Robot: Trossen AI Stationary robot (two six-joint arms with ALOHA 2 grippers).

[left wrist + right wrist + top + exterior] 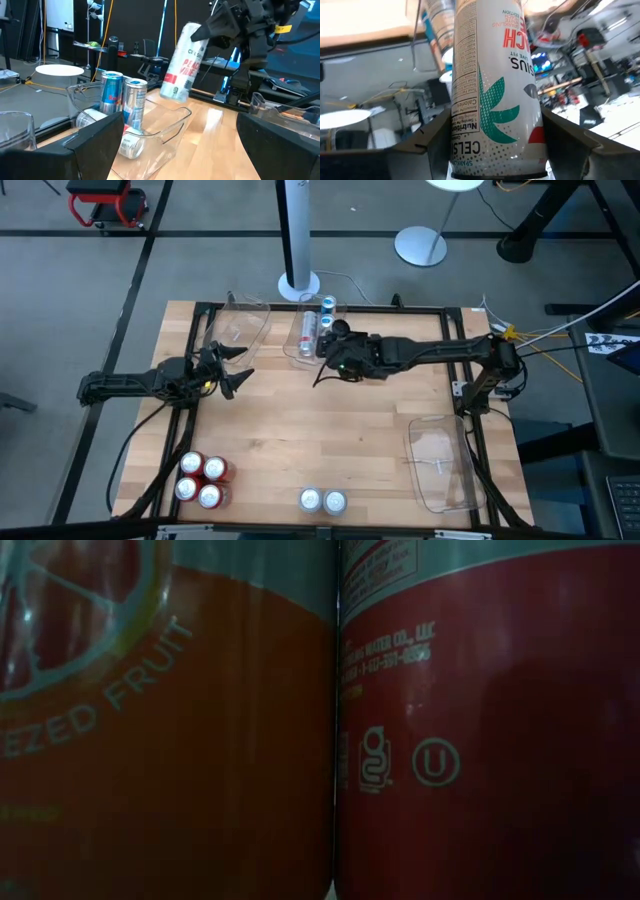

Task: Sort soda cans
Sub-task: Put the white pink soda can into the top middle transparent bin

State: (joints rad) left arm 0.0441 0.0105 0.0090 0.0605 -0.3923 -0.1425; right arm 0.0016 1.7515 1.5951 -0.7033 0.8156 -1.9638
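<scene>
Right gripper (328, 340) grips white Celsius can (183, 62) above far bin (170, 131) holding 3 cans; left gripper (240, 365) wide; 4 red cans (202, 480), 2 silver cans (323, 501) remain.

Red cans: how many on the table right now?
4 red cans, clustered two by two at the table's front-left corner, touching. The low view shows the two front-middle cans close up; none elsewhere, though the bins could hide one.

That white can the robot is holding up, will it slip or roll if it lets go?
The white can looks smooth and glossy, so possibly slippery; the right gripper clamps its sides. It hangs tilted over the bin, so released it would likely topple and roll like the can lying there.
</scene>
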